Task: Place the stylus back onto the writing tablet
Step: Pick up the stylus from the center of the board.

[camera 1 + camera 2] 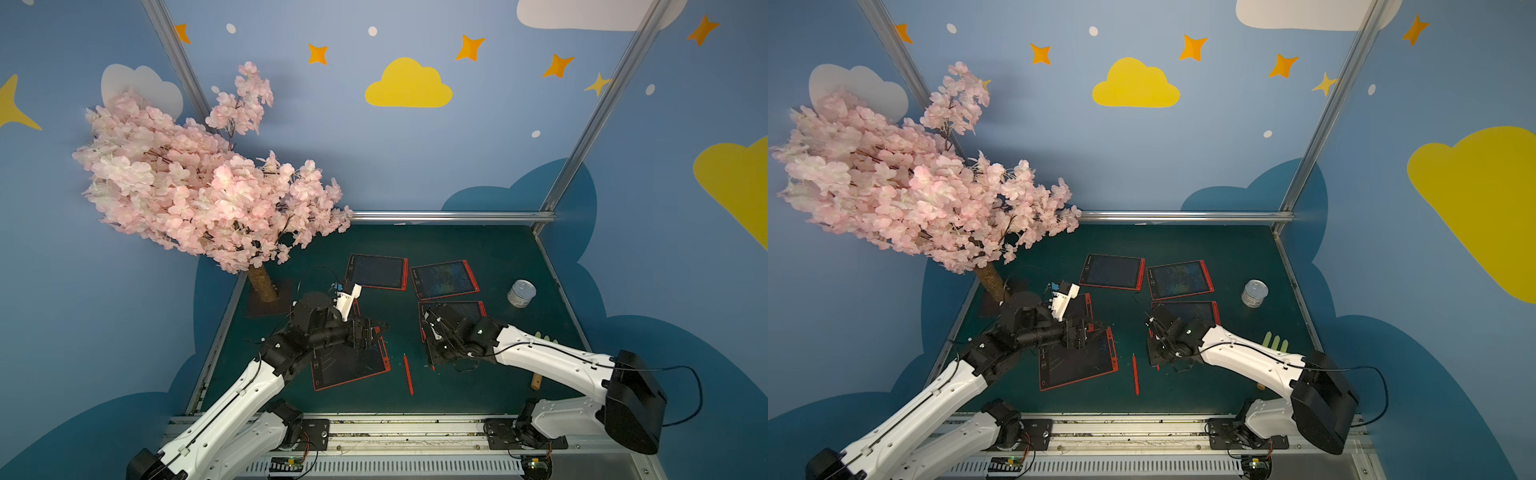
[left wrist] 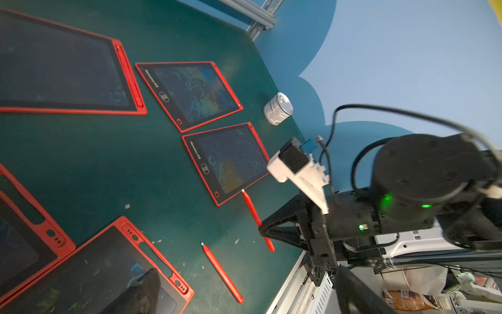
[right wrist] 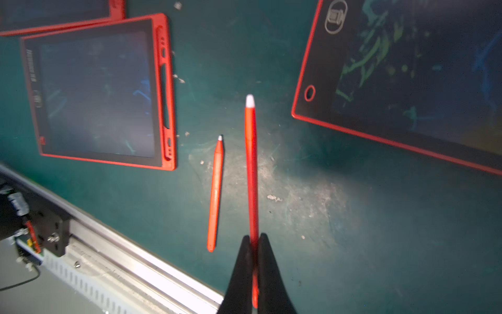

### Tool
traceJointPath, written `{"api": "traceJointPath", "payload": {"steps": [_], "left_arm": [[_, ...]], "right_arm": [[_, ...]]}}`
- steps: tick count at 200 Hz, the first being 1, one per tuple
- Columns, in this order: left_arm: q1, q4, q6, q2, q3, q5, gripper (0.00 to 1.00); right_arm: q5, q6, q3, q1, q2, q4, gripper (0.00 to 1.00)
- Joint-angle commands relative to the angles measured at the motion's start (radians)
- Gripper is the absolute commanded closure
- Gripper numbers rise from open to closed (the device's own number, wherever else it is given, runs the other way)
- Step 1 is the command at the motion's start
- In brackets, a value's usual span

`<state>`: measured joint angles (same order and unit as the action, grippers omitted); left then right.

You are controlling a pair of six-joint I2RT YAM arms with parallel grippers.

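Note:
My right gripper is shut on a red stylus with a white tip, held above the green mat. In the left wrist view the same stylus slants beside the right gripper. A second red stylus lies flat on the mat near the front. Left of it lies a red-framed writing tablet whose pen slot along one edge stands empty. My left gripper hovers open over that tablet's far edge with nothing between its fingers.
Several more red tablets lie on the mat: two at the back, one under the right arm. A tin can stands at the right. A pink blossom tree overhangs the left. A wooden stick lies near the right arm.

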<state>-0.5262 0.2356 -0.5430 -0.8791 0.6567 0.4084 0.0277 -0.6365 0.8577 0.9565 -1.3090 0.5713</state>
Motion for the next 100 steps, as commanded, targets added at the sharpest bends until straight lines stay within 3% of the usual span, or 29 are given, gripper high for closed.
{"api": "traceJointPath", "payload": {"steps": [1, 43, 100], "left_arm": [[-0.016, -0.049, -0.086, -0.046, -0.004, -0.018, 0.07], [-0.070, -0.159, -0.140, -0.180, 0.010, 0.017, 0.16], [-0.119, -0.316, -0.227, -0.324, 0.031, 0.064, 0.32]], "right_arm": [[0.047, 0.059, -0.017, -0.012, 0.045, -0.041, 0.99], [0.025, -0.022, -0.064, -0.024, 0.122, -0.113, 0.98], [0.036, -0.023, -0.081, -0.038, 0.188, -0.165, 0.97]]}}
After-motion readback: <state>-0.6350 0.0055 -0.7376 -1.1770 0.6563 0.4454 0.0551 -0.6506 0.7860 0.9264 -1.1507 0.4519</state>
